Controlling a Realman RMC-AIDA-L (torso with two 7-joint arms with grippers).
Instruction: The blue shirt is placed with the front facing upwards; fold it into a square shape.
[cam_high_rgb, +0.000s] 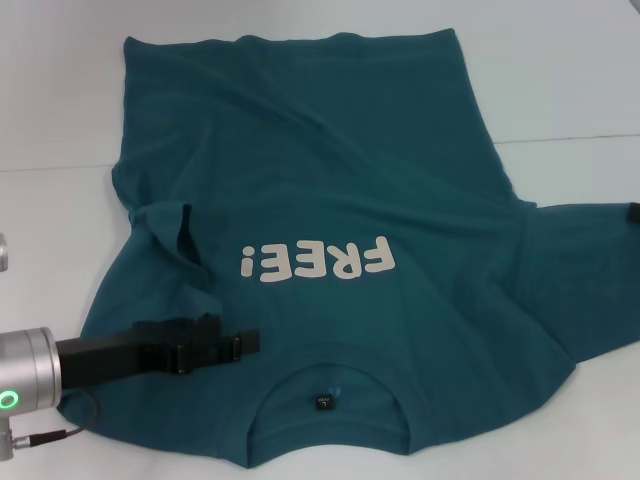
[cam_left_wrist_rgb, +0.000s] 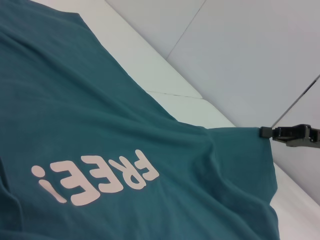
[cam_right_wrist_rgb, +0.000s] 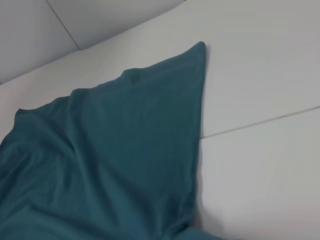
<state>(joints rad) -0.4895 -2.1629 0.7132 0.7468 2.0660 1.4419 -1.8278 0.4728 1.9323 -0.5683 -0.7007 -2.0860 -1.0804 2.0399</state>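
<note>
Jaws: left gripper (cam_high_rgb: 245, 342) unreadable over blue shirt (cam_high_rgb: 330, 180), right gripper (cam_left_wrist_rgb: 267, 132) shut at sleeve edge.

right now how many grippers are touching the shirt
1: the left gripper hovers over the blue shirt near the collar on the robot's left; the right gripper meets the sleeve edge on the right, mostly out of frame.

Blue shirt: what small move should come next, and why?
Probably the right gripper carrying the right sleeve inward over the blue shirt. The left gripper hovers over the shoulder beside the collar with the left sleeve already bunched in; the right gripper is at the right sleeve edge.
</note>
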